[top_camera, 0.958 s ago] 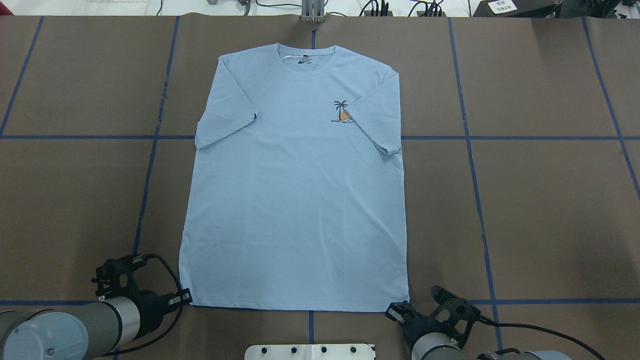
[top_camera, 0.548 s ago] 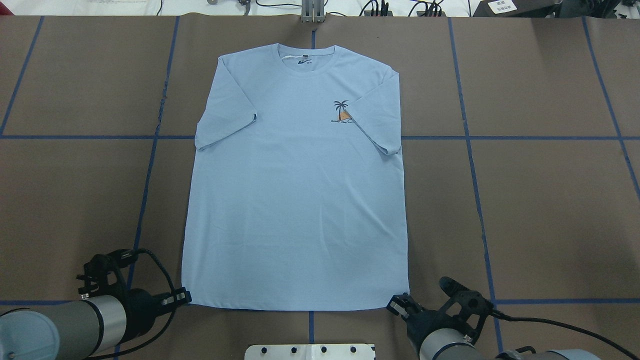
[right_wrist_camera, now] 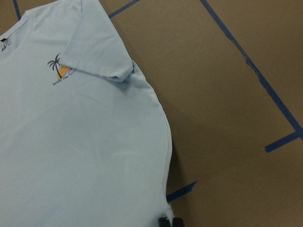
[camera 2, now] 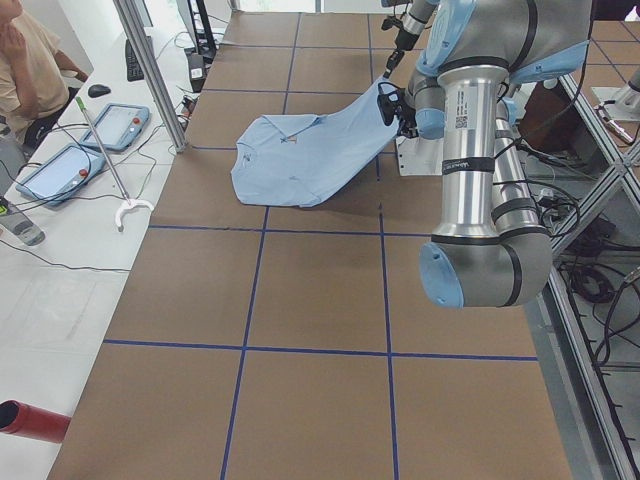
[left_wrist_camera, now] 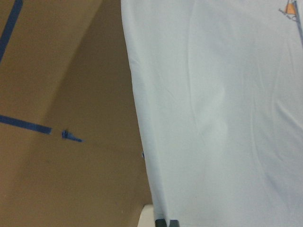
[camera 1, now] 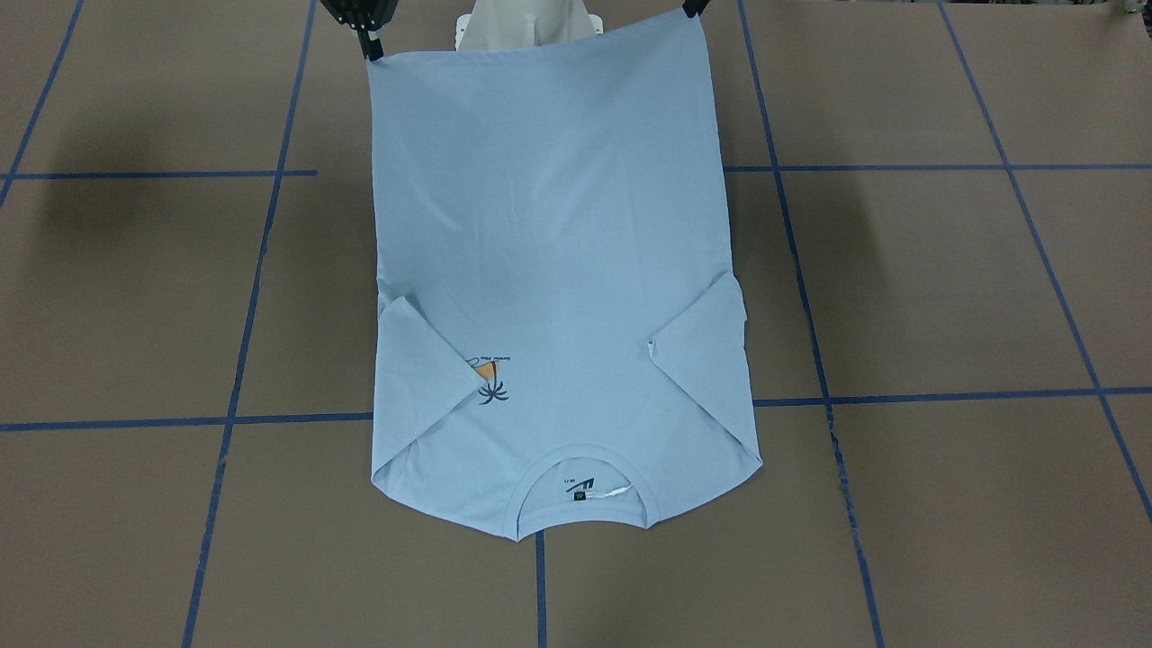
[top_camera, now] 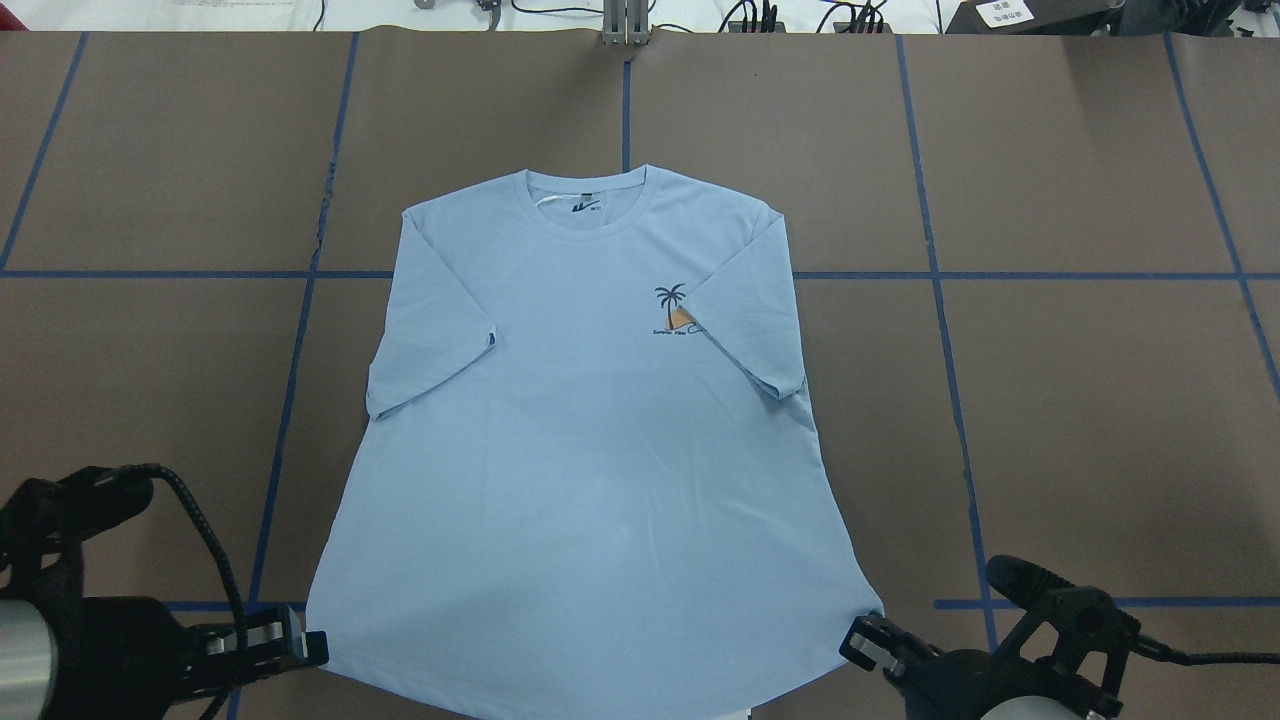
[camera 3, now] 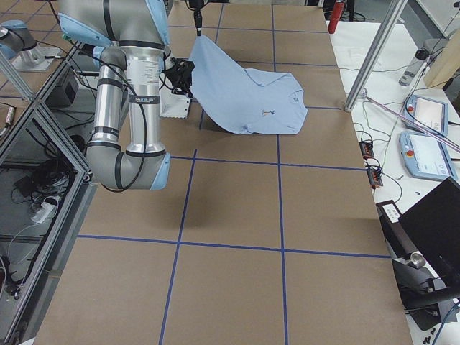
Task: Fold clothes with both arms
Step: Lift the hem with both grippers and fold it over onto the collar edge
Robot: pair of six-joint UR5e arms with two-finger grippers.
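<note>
I am watching the T-shirt (top_camera: 590, 420) lying chest up on the table (top_camera: 1100, 400), collar pointing to 12 o'clock in the overhead view. The left gripper (top_camera: 305, 645) is pinching the hem corner at 7 o'clock and the right gripper (top_camera: 862, 638) the corner at 5 o'clock, both holding the hem raised.

The overhead view looks forward and down on the worktop (top_camera: 1100, 400) from behind the robot, with the collar of the T-shirt (top_camera: 590, 470) farthest. The front-facing view looks steeply down from the opposite side, so the same shirt appears reversed, with the white pedestal base (camera 1: 526, 22) at top. Both side views stand farther off at the worktop's ends. Each wrist view hangs close over a shirt edge, with the left claw (left_wrist_camera: 165, 222) or right claw (right_wrist_camera: 169, 221) at its bottom border.
</note>
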